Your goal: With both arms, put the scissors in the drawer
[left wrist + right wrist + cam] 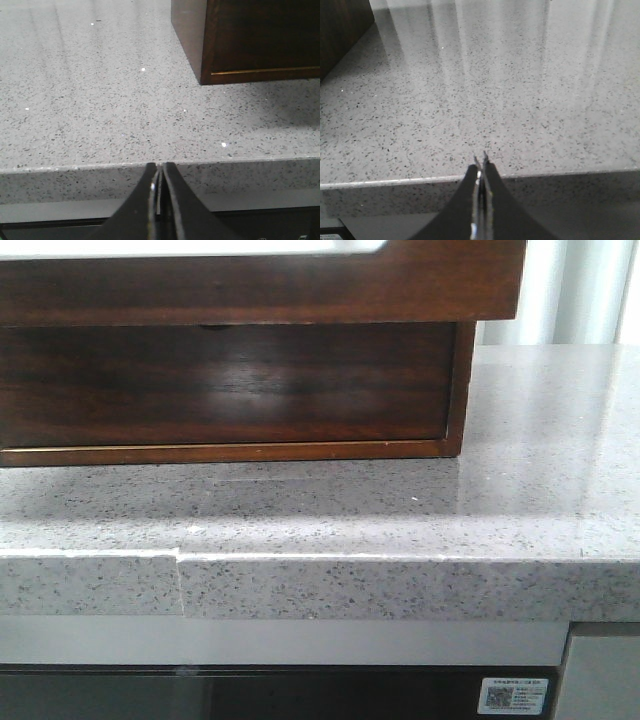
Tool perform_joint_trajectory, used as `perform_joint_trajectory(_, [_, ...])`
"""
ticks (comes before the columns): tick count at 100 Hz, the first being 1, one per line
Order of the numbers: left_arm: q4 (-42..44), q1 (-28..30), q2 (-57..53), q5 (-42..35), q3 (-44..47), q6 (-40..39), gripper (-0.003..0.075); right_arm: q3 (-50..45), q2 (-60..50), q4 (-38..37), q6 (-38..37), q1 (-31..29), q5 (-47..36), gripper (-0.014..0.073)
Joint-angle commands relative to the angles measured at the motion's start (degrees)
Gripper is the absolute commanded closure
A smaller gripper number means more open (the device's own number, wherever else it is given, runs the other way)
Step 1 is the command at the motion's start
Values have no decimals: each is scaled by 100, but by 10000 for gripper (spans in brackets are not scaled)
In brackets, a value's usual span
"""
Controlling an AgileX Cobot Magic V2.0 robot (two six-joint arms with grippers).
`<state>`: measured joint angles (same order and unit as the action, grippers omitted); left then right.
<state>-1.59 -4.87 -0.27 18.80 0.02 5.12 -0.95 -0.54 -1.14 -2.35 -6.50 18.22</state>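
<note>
Toward the back of the bench (520,490), a dark brown wooden cabinet (230,390) is seen standing on the speckled grey stone, its base set back from the front edge. A wide, glossy dark panel is framed within it, and a thin pale line runs along its foot; whether this panel is the drawer cannot be told from these views. The scissors are not seen in any view. Just off the front edge of the bench, the left pincer (159,172) is held with its black fingers pressed together, nothing between them, and a lower corner of the cabinet is seen across the stone ahead of it. The right pincer (480,167) is likewise held closed and empty at the front edge, with one side of the cabinet shown well apart from it. A small label with a square code (513,696) is fixed below the bench's front edge.
</note>
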Motion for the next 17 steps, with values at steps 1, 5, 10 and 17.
perform_joint_trajectory(1, [-80,-20,-181,-251,145,-20,739,-55,-117,-47,54,-26,-117,654])
perform_joint_trajectory(5, [-80,-20,-181,-251,145,-20,739,-55,-117,-47,54,-26,-117,654])
perform_joint_trajectory(10, [-80,-20,-181,-251,145,-20,739,-55,-117,-47,54,-26,-117,654])
perform_joint_trajectory(17, [-80,-20,-181,-251,145,-20,739,-55,-117,-47,54,-26,-117,654])
